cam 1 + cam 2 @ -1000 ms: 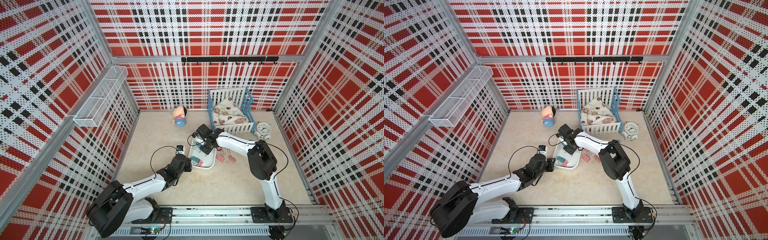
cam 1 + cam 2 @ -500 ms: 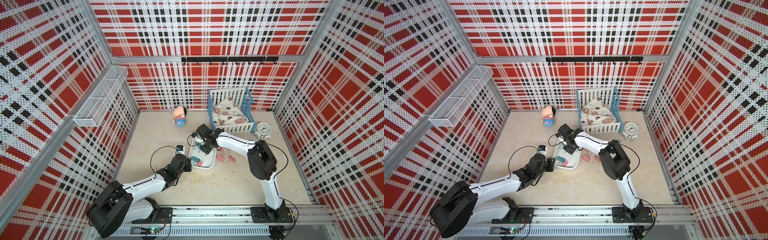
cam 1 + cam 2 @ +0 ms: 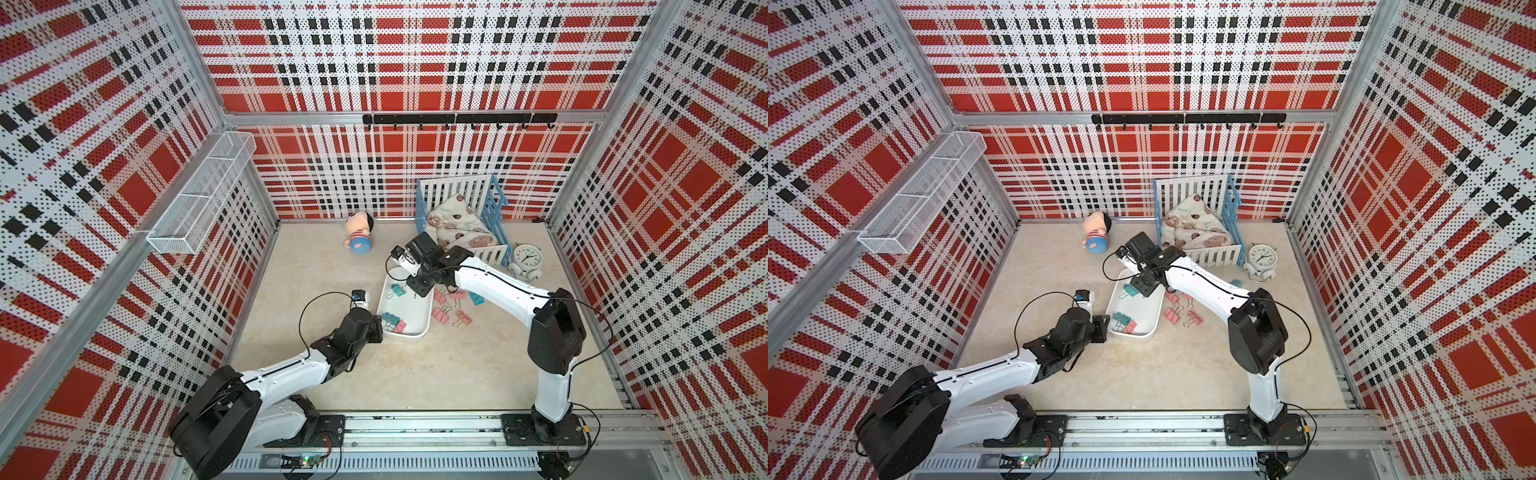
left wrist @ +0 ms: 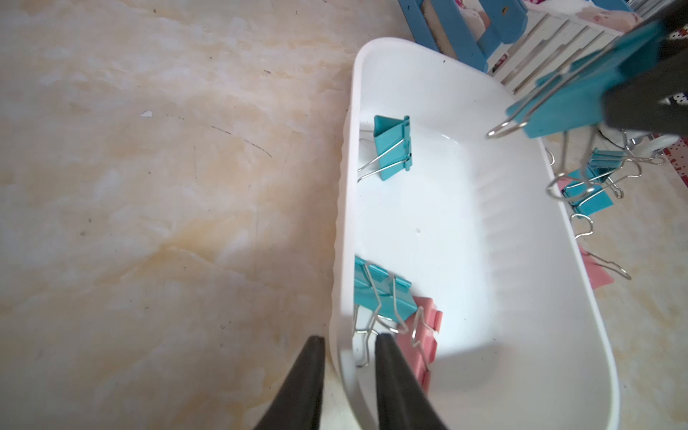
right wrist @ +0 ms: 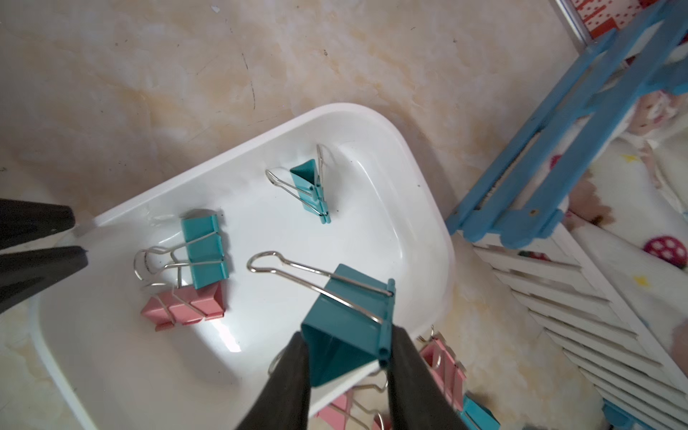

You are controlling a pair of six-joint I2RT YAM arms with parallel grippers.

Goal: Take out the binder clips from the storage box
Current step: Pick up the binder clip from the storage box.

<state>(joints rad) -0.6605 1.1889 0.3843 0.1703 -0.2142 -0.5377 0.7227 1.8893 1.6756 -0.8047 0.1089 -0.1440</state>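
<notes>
The storage box (image 4: 521, 260) is clamped by its wall between the jaws of the left gripper (image 4: 350, 338), its long axis running away from them. A teal binder clip (image 5: 346, 316) is pinched between the jaws of the right gripper (image 5: 349, 333) over the box's rim, its wire handle pointing away from the fingertips.

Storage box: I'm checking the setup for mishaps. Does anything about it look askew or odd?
Nothing looks damaged or spilled. The storage box sits slanted on the table, and the left gripper pinches its rim at one corner; whether that corner is lifted, I cannot tell.
</notes>
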